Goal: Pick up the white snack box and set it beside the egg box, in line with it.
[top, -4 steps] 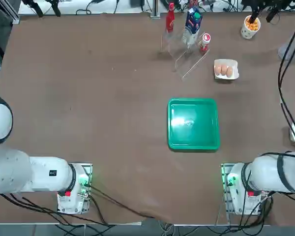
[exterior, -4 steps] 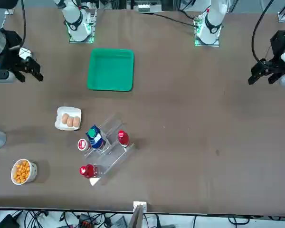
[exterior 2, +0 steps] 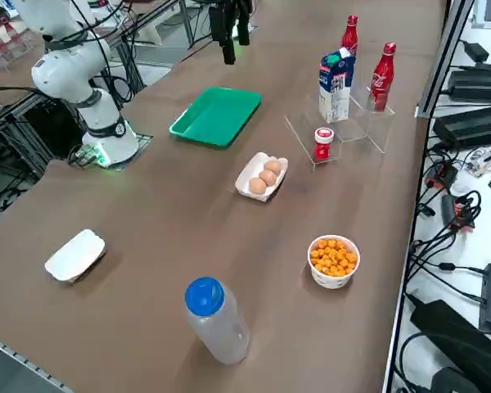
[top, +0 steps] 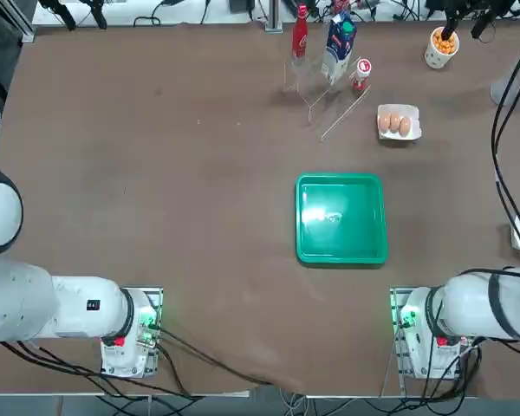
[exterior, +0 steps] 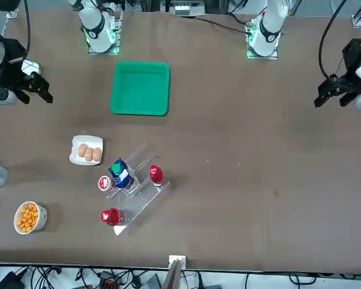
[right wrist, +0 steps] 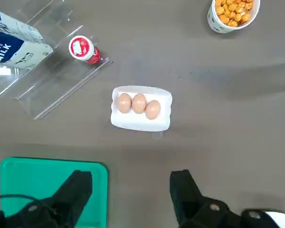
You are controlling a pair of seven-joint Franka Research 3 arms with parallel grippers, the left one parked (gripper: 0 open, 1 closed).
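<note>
Wrist view gives you the right gripper [right wrist: 130, 190] released, its two fingers [right wrist: 73, 190] spread wide with nothing between them, hanging high above the table [exterior: 240, 120]. Beneath it you see the egg box [right wrist: 141, 108], which holds three brown eggs, not two. You count one green tray [top: 341, 218], one cup of orange snack balls [exterior 2: 333, 261], one milk carton [exterior 2: 336, 84], two red bottles and one small red-capped jar [exterior 2: 323, 143] on the clear stand. One white snack box [exterior 2: 75, 255] lies near the table's right edge, well apart from the eggs; overhead it is cut off. One blue-capped bottle [exterior 2: 215, 318] stands near it. Bare tabletop surrounds the egg box.
</note>
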